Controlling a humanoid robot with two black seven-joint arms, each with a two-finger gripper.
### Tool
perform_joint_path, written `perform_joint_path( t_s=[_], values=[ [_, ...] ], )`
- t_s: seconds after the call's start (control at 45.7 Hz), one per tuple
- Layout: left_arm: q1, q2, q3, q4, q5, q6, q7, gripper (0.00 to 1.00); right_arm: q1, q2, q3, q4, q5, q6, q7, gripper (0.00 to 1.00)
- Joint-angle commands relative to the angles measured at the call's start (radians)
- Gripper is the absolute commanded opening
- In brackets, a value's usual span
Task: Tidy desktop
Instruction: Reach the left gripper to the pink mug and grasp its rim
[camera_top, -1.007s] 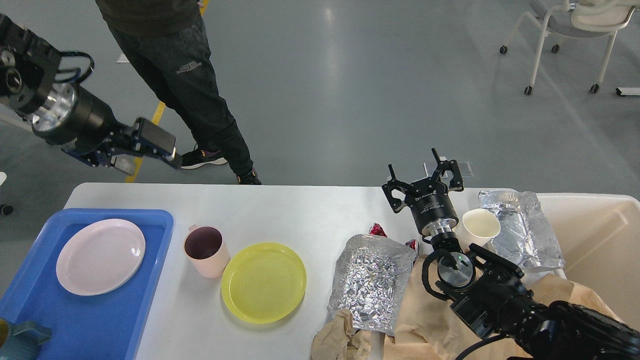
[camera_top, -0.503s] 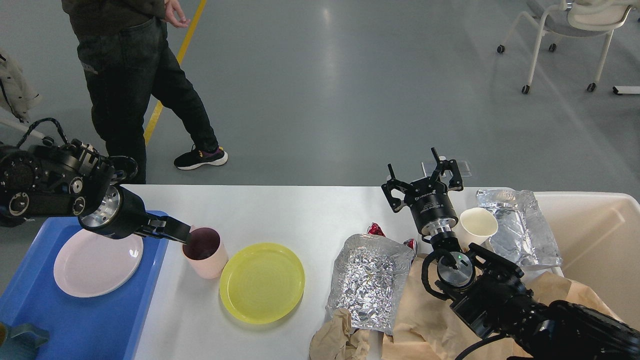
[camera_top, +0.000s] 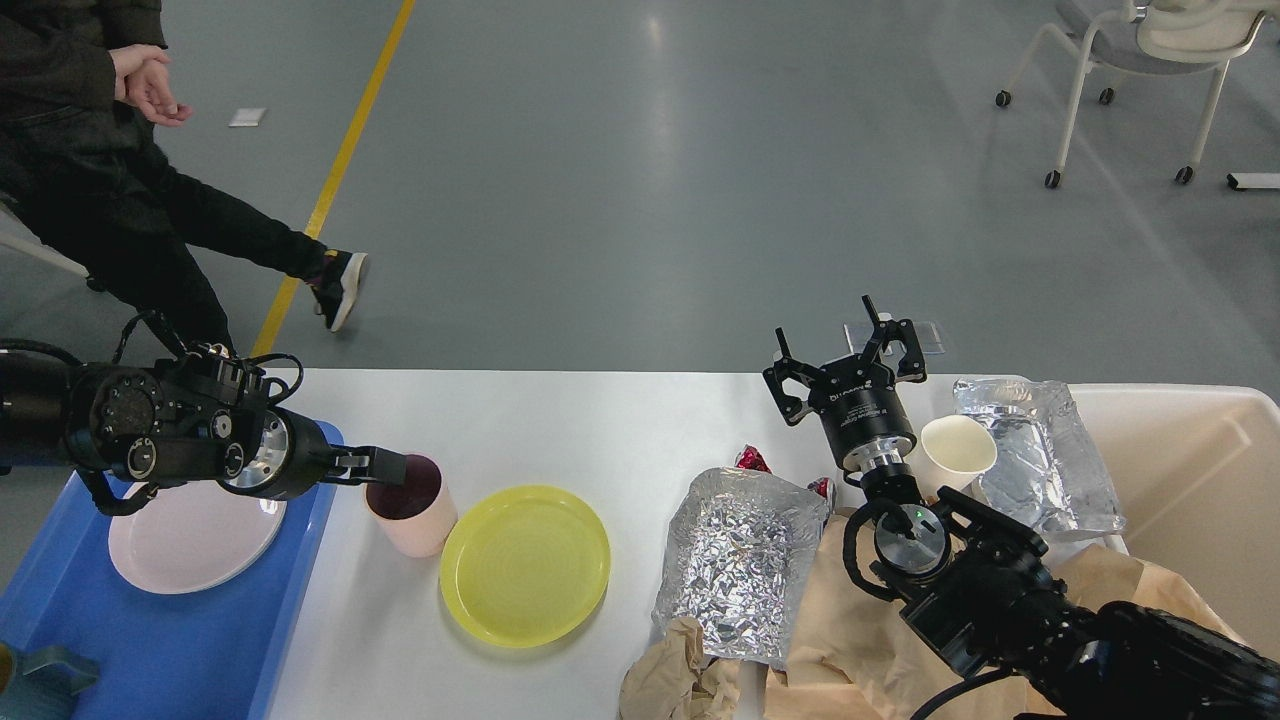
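Left gripper (camera_top: 385, 467) at pink cup (camera_top: 412, 506) rim, state unclear; right gripper (camera_top: 845, 365) spread, empty.

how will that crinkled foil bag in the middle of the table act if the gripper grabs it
The foil bag is wrinkled all over and lies nearly flat, so it is probably light and will likely crumple rather than hold its shape. Its shiny skin may slip between fingers. It overlaps the brown paper, so pulling it might drag that paper along.
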Motion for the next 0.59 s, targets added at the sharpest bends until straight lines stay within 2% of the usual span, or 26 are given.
perform_joint_path(
  t_s=[0.0, 0.109, 0.197, 0.306, 0.503, 0.569],
  values=[
    [0.029, -0.009, 0.000, 0.004, 0.001, 0.020, 0.035, 0.84, 0.000, 0.000, 0.000, 0.001, 0.000, 0.000, 0.000, 1.00],
    [0.049, -0.023, 0.000, 0.004, 0.007, 0.054, 0.054, 0.60, 0.000, 0.000, 0.000, 0.001, 0.000, 0.000, 0.000, 1.00],
    [0.057, -0.046, 0.000, 0.004, 0.009, 0.064, 0.063, 0.57, 0.000, 0.000, 0.000, 0.001, 0.000, 0.000, 0.000, 1.00],
    [0.073, -0.054, -0.002, 0.005, 0.012, 0.092, 0.074, 0.45, 0.000, 0.000, 0.000, 0.001, 0.000, 0.000, 0.000, 1.00],
    [0.077, -0.065, -0.011, 0.005, 0.012, 0.100, 0.078, 0.43, 0.000, 0.000, 0.000, 0.001, 0.000, 0.000, 0.000, 1.00],
    [0.084, -0.065, -0.011, 0.005, 0.012, 0.101, 0.081, 0.37, 0.000, 0.000, 0.000, 0.001, 0.000, 0.000, 0.000, 1.00]
  ],
)
